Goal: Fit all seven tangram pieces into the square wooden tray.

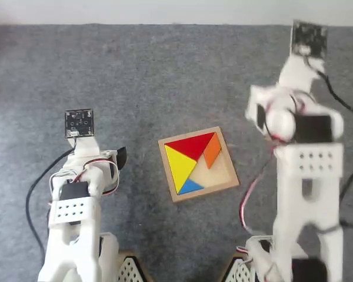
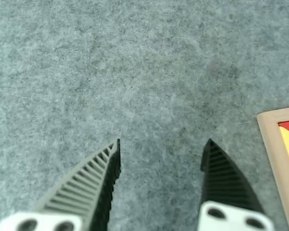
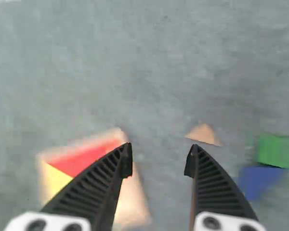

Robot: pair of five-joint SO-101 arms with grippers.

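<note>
The tray (image 1: 206,192) lies mid-counter (image 1: 135,76) holding a red triangle (image 1: 191,145), yellow triangle (image 1: 179,164), orange piece (image 1: 212,151) and blue triangle (image 1: 190,187). The left hand (image 2: 164,141) hangs beside it, fingers apart. The right hand (image 3: 160,145), fingers also apart, hovers near what look like a loose green piece (image 3: 274,150) and blue piece (image 3: 257,180).

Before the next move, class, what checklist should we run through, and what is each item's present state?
1. Tray flat on the mat: ok.
2. Four pieces inside it, red, yellow, orange, blue: ok.
3. All seven in: not ok; bare wood shows and three pieces lie outside.
4. Loose tan triangle, green piece and dark blue piece on the mat ahead of the right jaws: ok.
5. Left jaws and right jaws open, empty: ok.
6. Which loose piece fits the gap: cannot tell.
</note>
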